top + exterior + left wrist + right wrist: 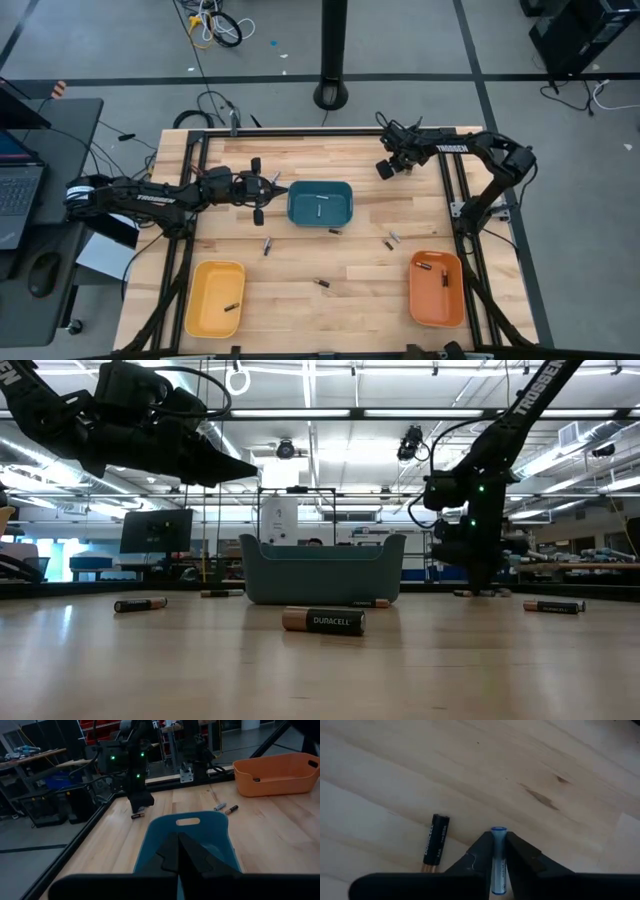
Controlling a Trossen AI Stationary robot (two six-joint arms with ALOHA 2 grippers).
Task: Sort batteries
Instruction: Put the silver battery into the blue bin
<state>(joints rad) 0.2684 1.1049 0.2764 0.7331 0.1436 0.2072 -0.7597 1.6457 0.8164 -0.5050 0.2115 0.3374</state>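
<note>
"duracell" on the nearest battery (323, 621); "trossen" on both arms.

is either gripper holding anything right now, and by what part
The right gripper is closing on a small pale, blue-tipped cylindrical battery, fingers along its sides near one end. The left gripper is shut and empty above the teal plastic tray.

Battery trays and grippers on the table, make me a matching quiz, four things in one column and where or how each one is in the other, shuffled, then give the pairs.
Things:
1. teal tray
2. orange tray
3. yellow tray
4. right gripper

Places or states:
A. near the table's front left corner
B. fingers around a blue and white battery, a black battery lying beside it
C. middle of the table, just ahead of the shut left gripper
D. near the table's front right corner

Pairs: 1-C, 2-D, 3-A, 4-B
</note>
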